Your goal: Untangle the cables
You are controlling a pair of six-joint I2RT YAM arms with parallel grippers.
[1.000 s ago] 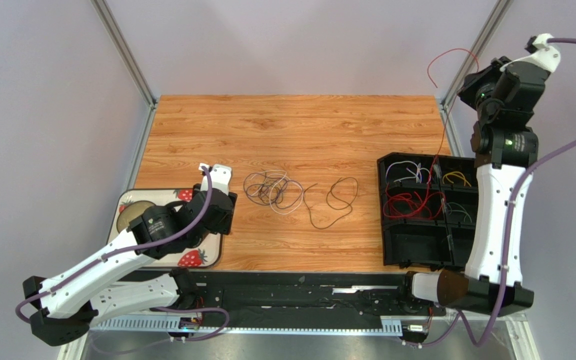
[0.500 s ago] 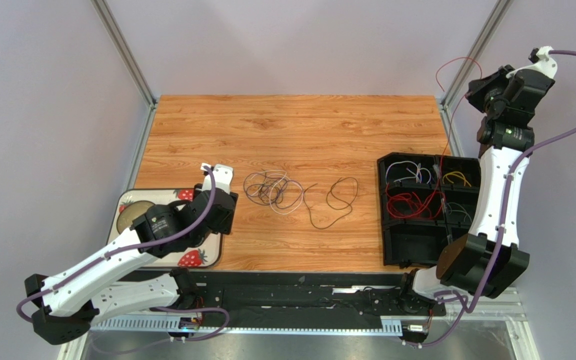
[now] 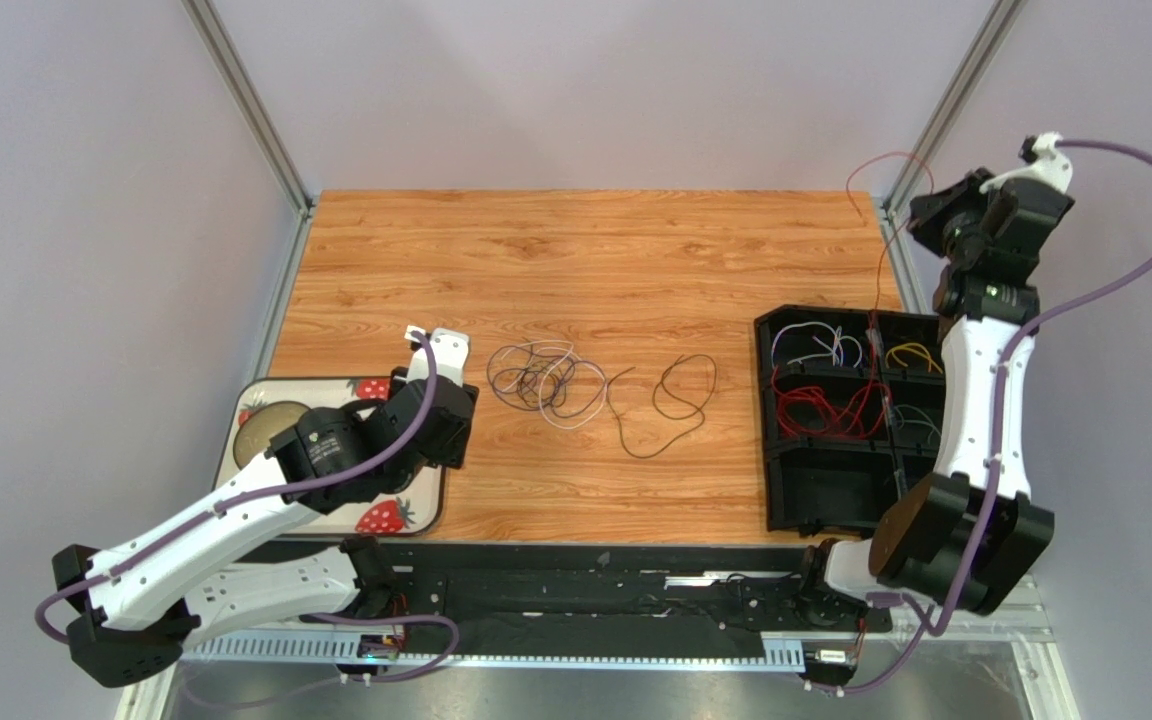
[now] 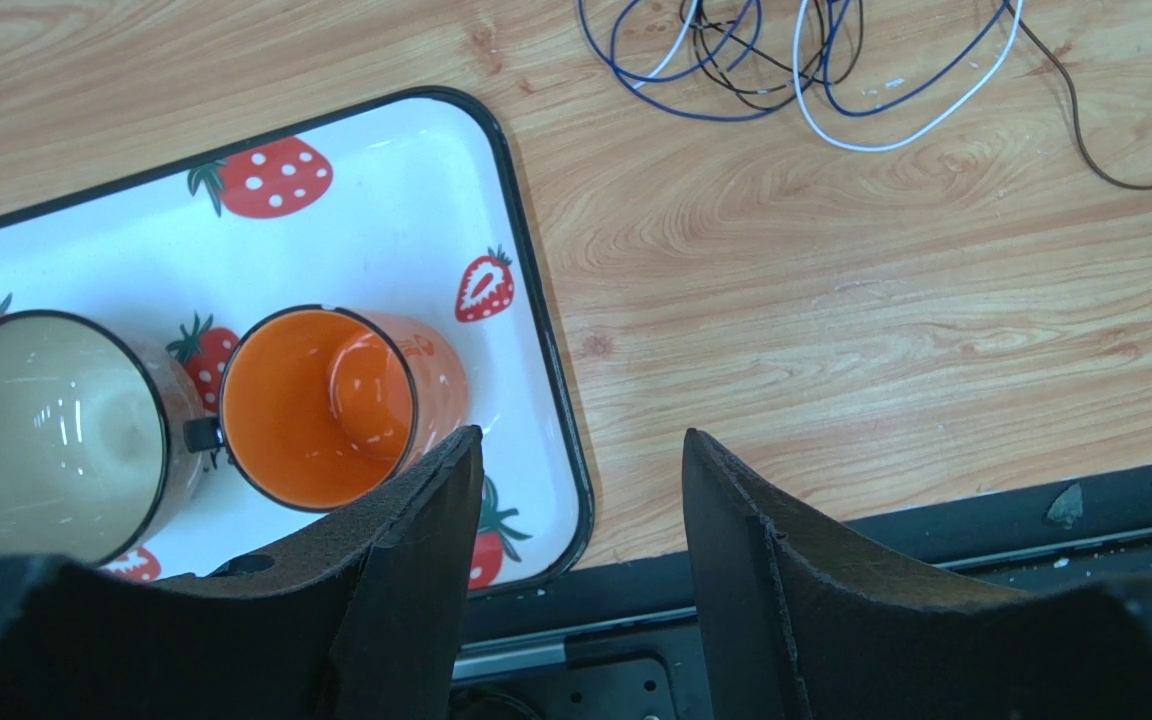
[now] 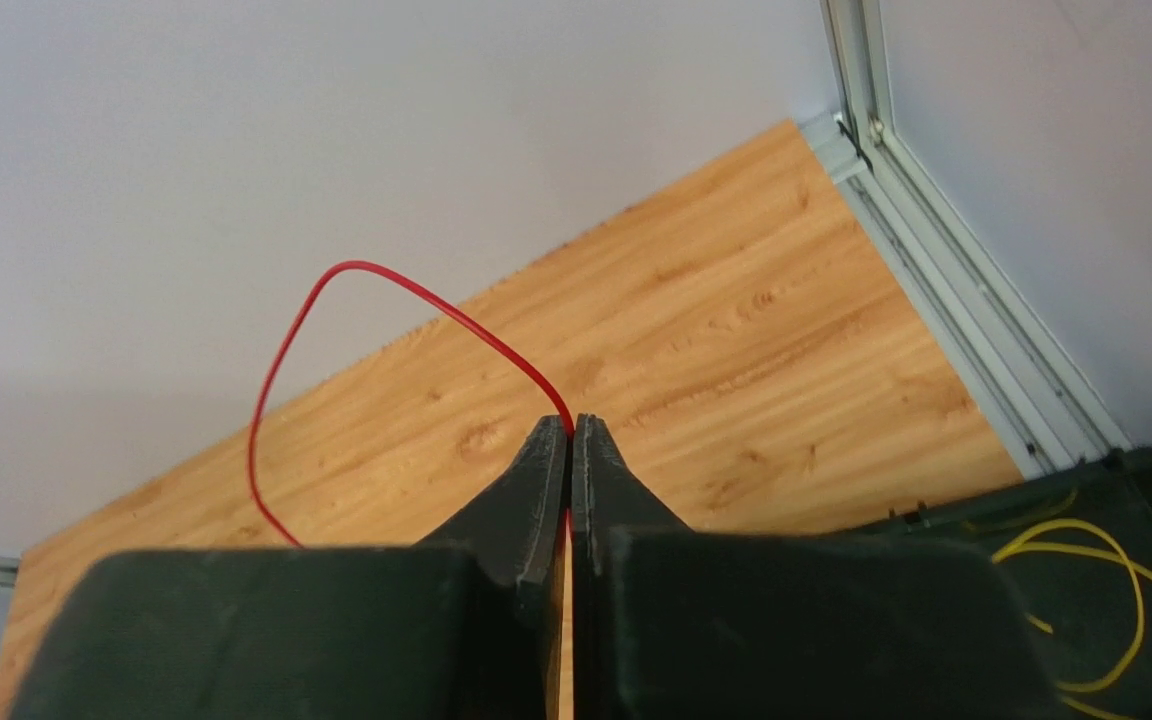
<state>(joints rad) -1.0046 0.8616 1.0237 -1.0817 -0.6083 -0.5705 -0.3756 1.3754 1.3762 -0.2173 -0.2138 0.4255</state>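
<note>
Bright even light, soft shadows; the cables [image 3: 545, 378] look sharp, cream cup [image 4: 49, 435] glints.

1. Wooden bench [image 3: 597, 255].
2. Near left corner: a strawberry-print tray [image 4: 372, 240].
3. Middle: tangled cables [image 3: 545, 380], with a dark loop [image 3: 686, 357] just to their right.
4. Right edge: a black compartment box [image 3: 767, 435].
</note>
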